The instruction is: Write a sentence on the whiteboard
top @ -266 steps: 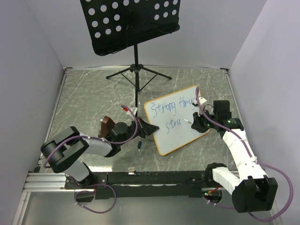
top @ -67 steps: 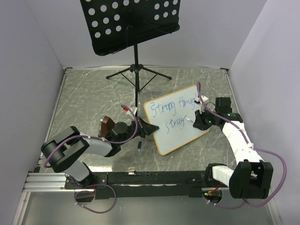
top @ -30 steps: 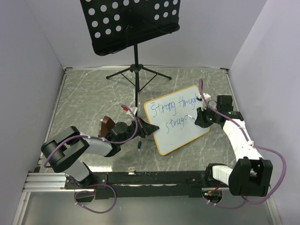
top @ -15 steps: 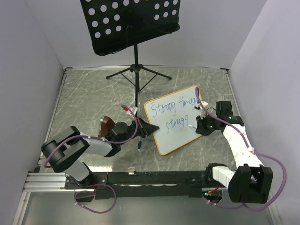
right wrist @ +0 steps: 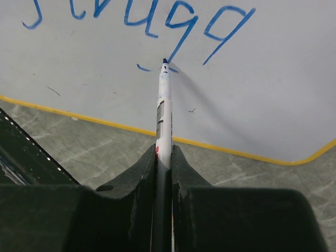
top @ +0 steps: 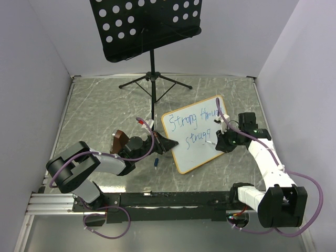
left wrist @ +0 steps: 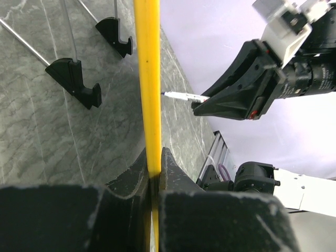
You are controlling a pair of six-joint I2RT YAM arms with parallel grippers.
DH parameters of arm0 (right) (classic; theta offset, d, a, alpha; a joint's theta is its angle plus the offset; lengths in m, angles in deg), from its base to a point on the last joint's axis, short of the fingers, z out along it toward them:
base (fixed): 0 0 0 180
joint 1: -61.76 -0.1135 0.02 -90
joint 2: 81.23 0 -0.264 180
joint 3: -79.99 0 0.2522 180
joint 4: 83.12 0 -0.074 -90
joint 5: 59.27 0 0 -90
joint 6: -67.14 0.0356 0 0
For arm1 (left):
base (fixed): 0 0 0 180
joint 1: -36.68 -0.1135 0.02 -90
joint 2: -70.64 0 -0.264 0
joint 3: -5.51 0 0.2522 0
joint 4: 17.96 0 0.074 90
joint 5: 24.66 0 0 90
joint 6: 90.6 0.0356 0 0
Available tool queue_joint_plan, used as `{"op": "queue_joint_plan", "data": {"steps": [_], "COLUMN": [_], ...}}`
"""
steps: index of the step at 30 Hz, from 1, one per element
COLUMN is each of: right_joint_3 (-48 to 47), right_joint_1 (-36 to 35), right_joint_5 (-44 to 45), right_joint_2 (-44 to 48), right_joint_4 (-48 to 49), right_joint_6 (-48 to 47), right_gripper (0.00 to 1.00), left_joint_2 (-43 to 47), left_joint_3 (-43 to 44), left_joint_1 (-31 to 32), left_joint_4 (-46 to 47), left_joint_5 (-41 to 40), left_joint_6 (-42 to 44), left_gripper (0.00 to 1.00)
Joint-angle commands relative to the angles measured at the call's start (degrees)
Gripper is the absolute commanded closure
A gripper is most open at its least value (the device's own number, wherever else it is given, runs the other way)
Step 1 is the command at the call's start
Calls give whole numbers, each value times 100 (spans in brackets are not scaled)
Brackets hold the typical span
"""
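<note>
From above, you see the whiteboard (top: pixel 191 156) held askew above the counter (top: pixel 94 110), right of centre and in front of the music stand (top: pixel 144 26). The sentence (top: pixel 190 122) runs in blue over two lines, and the lower one reaches about "strugg". Your left arm (top: pixel 105 164) lies low, with the left jaws at the board's left edge. Your right arm (top: pixel 265 157) reaches in from the right, and the right jaws hold a marker (top: pixel 210 142) at the end of the lower line.

In the left wrist view, the left jaws are clenched on the board's yellow frame (left wrist: pixel 148 79), which runs edge-on between them. The stand's black feet (left wrist: pixel 73 79) sit on the counter beyond.

In the right wrist view, the right jaws are clamped on the marker. Its blue tip touches the board just below the lower line's letters, at a short blue stroke.
</note>
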Motion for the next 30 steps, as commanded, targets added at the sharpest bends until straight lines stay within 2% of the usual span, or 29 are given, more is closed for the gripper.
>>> {"op": "queue_joint_plan", "data": {"steps": [1, 7, 12, 19, 30], "right_joint_3": [-414, -555, -423, -432, -502], "right_joint_1": [-1, 280, 596, 641, 623], "right_joint_5": [-186, -291, 16, 175, 227], "right_joint_2": [100, 267, 294, -163, -462], "right_joint_4": [214, 337, 846, 1329, 1576], "right_joint_6": [273, 449, 843, 1178, 1398], "right_gripper": [100, 100, 100, 100, 100], "left_joint_2": [42, 86, 69, 69, 25], "left_joint_3": [185, 115, 115, 132, 150], "left_joint_1": [32, 40, 31, 32, 31], "left_joint_4": [632, 667, 702, 703, 720], "left_joint_5": [243, 216, 216, 251, 278], "left_joint_6": [196, 187, 187, 205, 196], "left_gripper": [99, 99, 99, 99, 99]}}
